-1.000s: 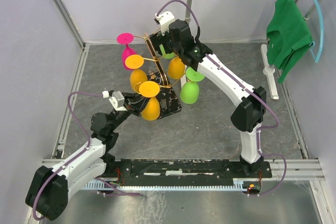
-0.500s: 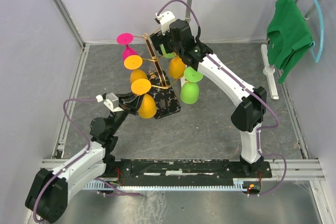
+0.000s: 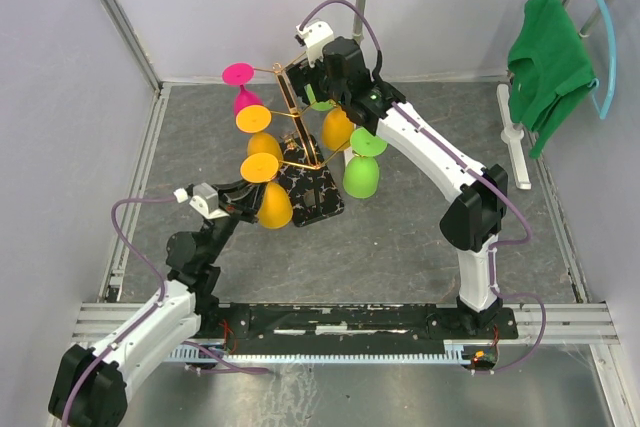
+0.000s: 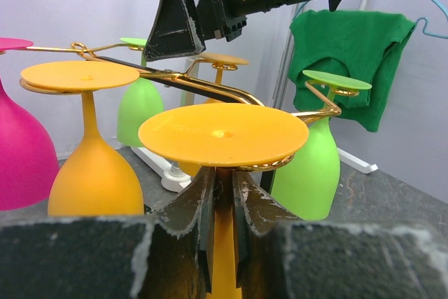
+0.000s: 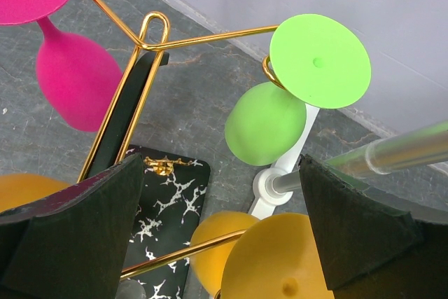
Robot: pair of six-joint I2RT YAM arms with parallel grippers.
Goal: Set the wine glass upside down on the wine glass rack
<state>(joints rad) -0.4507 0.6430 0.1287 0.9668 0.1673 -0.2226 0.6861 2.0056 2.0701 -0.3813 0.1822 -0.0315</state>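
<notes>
The gold wine glass rack (image 3: pixel 292 112) stands on its black marbled base (image 3: pixel 318 192) mid-table. My left gripper (image 3: pixel 240 203) is shut on the stem of an upside-down orange wine glass (image 3: pixel 270 202). In the left wrist view its fingers (image 4: pixel 201 204) pinch the stem (image 4: pixel 224 243) just under the foot disc (image 4: pixel 222 134), which sits over a gold scroll arm (image 4: pixel 280 164). My right gripper (image 3: pixel 322 82) is open above the rack's top. In the right wrist view (image 5: pixel 217 243) its wide-apart fingers (image 5: pixel 70 236) hold nothing, with the base (image 5: pixel 164 194) below.
Other glasses hang upside down on the rack: pink (image 3: pixel 242 97), two orange (image 3: pixel 262 142) (image 3: pixel 336 127), two green (image 3: pixel 362 172) (image 3: pixel 320 102). A white pole stand (image 3: pixel 515 137) with a green cloth (image 3: pixel 545 57) on a blue hanger stands back right. Walls enclose the table.
My left arm has drawn back to the left, and the orange glass in it has moved left with it, outward along the scroll arm. The right gripper has stayed put.
</notes>
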